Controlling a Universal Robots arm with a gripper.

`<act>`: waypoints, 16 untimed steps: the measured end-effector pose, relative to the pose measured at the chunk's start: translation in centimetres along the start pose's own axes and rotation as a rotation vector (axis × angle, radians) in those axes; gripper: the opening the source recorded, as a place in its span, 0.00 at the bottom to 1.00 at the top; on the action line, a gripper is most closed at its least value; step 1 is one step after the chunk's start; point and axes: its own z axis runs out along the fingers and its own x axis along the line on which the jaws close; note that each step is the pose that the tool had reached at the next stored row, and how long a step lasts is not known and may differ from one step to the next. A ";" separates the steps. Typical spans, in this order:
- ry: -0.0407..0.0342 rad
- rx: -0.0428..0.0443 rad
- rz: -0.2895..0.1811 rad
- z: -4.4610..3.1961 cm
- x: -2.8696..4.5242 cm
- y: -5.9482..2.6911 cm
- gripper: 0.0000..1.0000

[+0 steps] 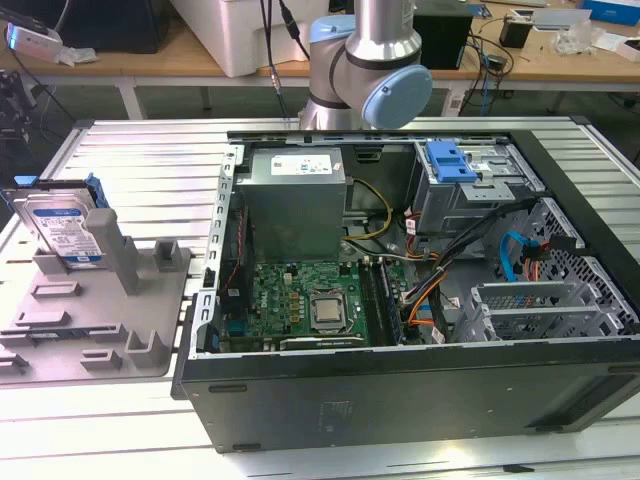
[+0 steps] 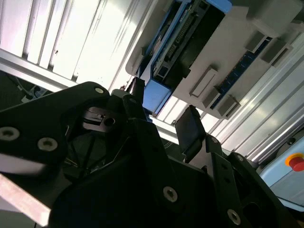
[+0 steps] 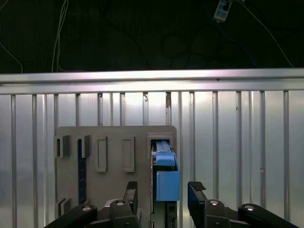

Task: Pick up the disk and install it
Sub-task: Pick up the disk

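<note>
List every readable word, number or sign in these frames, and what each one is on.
No text can be read.
On the disk: the label's print is too small to read.
On the power supply: the sticker's print is too blurred to read.

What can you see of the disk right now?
The disk is a flat silver drive with a blue-and-white label, edged by a blue plastic rail. It stands on edge in a slot of the grey fixture, at the exterior view's left. In the first wrist view the open pincer has a finger to each side of its blue top edge, with a gap on both sides.
</note>
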 end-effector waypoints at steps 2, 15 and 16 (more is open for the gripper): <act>-0.0005 -0.0002 0.002 0.10 -0.01 -0.01 0.54; -0.0009 -0.0003 0.006 0.74 -0.28 -0.01 0.54; -0.0009 -0.0004 0.006 0.80 -0.29 -0.01 0.54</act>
